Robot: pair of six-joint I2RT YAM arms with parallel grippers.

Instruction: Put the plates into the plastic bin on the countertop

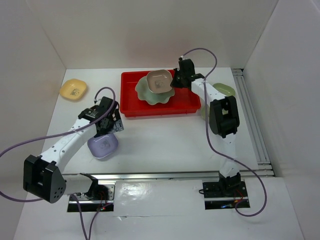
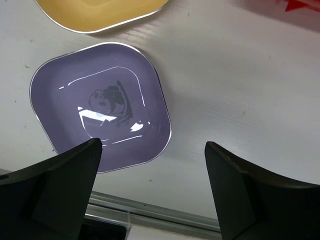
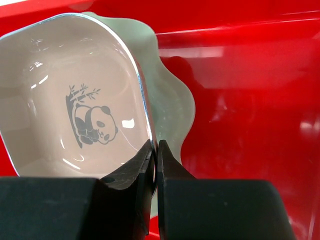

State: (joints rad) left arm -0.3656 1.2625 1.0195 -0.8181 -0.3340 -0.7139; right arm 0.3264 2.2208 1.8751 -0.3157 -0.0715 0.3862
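Observation:
The red plastic bin (image 1: 134, 108) sits at the back centre of the white countertop. In it lies the large pale-green scalloped dish (image 1: 145, 94). My right gripper (image 1: 176, 80) is shut on the rim of the pink panda dish (image 1: 160, 81) and holds it over the scalloped dish (image 3: 172, 95); its jaws (image 3: 155, 145) pinch the pink dish's (image 3: 70, 100) edge. My left gripper (image 1: 111, 125) is open and empty just above the lavender dish (image 1: 103, 146), which lies on the countertop; in the left wrist view the lavender dish (image 2: 100, 115) is partly between the open jaws (image 2: 152, 165).
A yellow-orange dish (image 1: 73, 90) lies at the back left and shows in the left wrist view (image 2: 100, 12). A light green dish (image 1: 225, 90) lies behind the right arm at the right. White walls stand all round. A metal rail (image 1: 165, 175) runs along the near edge.

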